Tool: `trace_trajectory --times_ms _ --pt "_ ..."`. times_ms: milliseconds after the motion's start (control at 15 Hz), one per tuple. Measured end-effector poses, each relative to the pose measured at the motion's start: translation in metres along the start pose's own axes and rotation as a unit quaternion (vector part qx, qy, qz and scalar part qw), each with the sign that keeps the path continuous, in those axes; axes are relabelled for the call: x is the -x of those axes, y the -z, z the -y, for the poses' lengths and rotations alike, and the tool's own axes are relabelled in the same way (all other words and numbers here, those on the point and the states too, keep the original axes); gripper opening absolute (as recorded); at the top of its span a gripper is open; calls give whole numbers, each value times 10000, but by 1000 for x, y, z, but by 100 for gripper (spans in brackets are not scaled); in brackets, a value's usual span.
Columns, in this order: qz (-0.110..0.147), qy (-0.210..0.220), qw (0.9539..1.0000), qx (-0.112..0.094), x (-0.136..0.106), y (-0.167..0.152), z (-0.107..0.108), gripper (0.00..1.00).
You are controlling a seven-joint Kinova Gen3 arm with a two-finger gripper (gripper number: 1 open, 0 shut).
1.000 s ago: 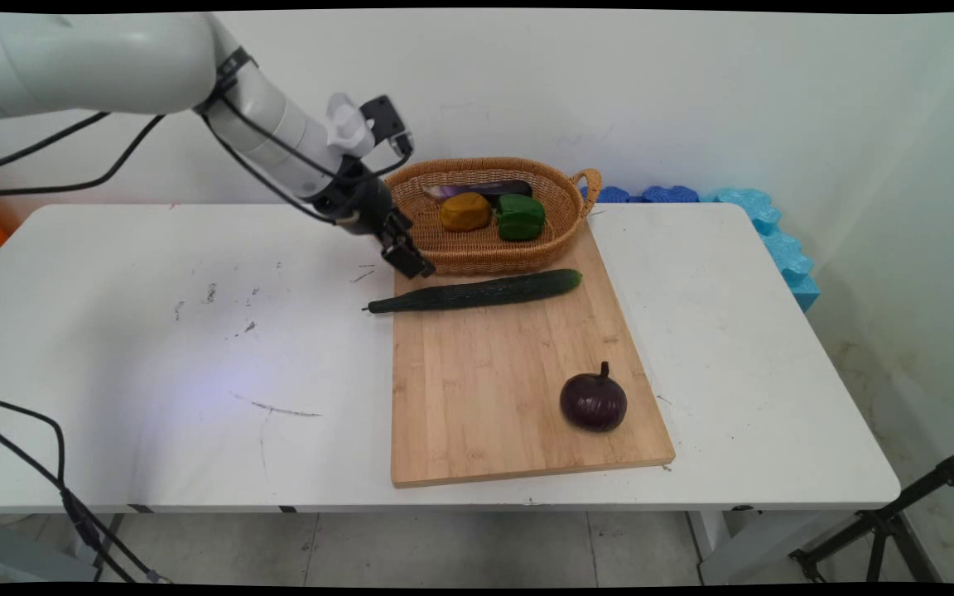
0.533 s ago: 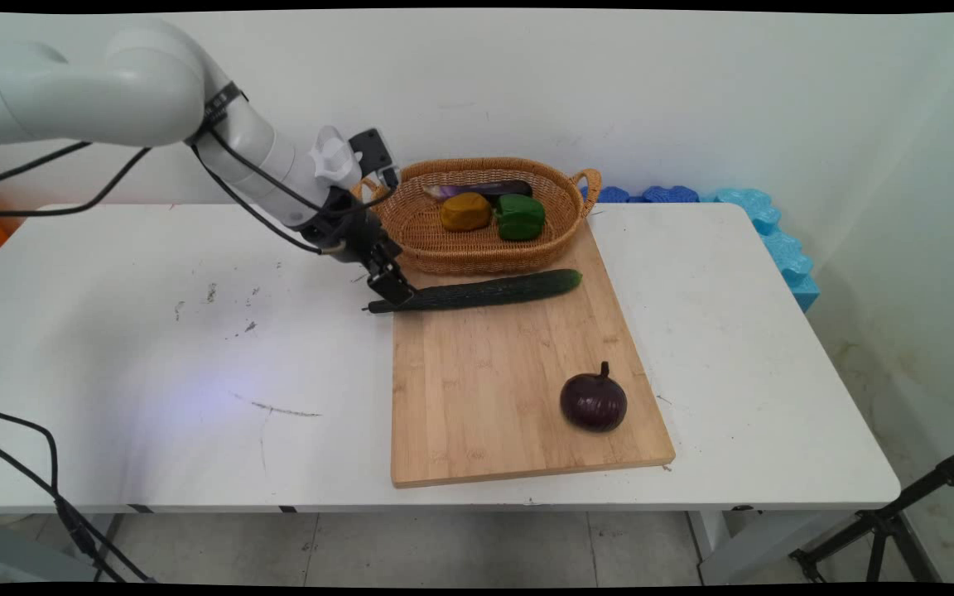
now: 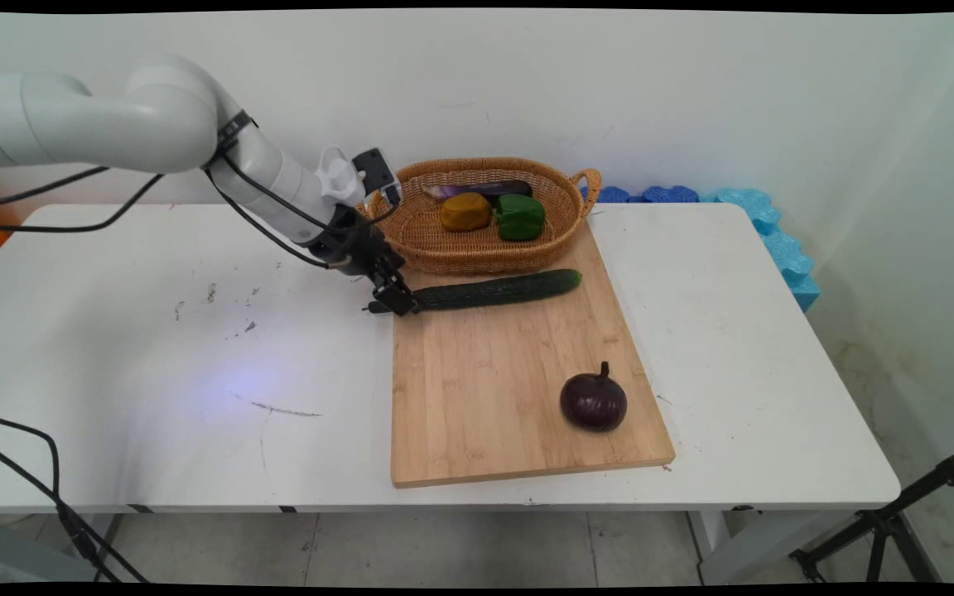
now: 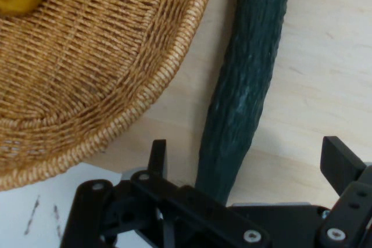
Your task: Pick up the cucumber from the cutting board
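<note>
A long dark green cucumber (image 3: 485, 291) lies across the far end of the wooden cutting board (image 3: 510, 389), just in front of the wicker basket (image 3: 560, 232). My gripper (image 3: 398, 303) is down at the cucumber's left, stem end. In the hand view the cucumber (image 4: 244, 85) runs up between my two fingers (image 4: 157, 156), which stand apart on either side of it without touching it, so the gripper (image 4: 247, 158) is open around it. The basket's rim (image 4: 145, 94) lies to the left of the cucumber there.
In the basket are a yellow-brown vegetable (image 3: 465, 212), a green pepper (image 3: 520, 217) and a dark aubergine (image 3: 485, 189). A round purple aubergine (image 3: 594, 401) sits near the board's front right corner. Blue foam pieces (image 3: 763, 223) line the wall behind the table's right end.
The gripper has come down and to the left, from beside the basket's front rim to the cucumber's stem end. Nothing else has moved.
</note>
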Motion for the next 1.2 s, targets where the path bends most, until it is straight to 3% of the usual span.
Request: trace_trajectory --times_ms 867,933,1200 --pt "-164 500 9986 83 13 -36 3 100" --pt "-158 524 9985 82 14 -39 4 0" --pt "-108 538 9984 95 18 -45 4 0"
